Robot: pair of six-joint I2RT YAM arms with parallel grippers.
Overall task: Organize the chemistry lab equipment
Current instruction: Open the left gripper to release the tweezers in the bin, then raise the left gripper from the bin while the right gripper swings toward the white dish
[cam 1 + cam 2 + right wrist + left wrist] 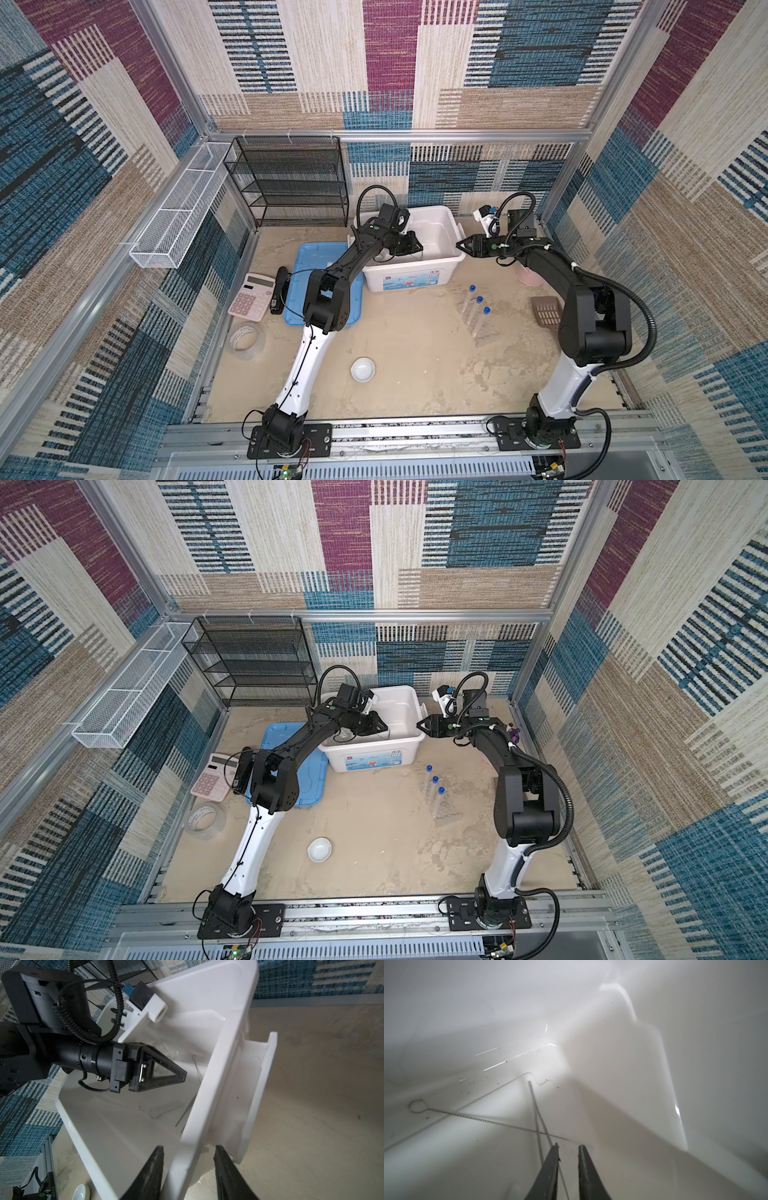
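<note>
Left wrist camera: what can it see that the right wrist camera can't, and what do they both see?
Only the left wrist view shows the brush crossing the tweezers on the floor of the bin. Only the right wrist view shows the right gripper straddling the bin's rim, plus the dish and the table. Both show the white bin and the left gripper, which reaches inside it.
</note>
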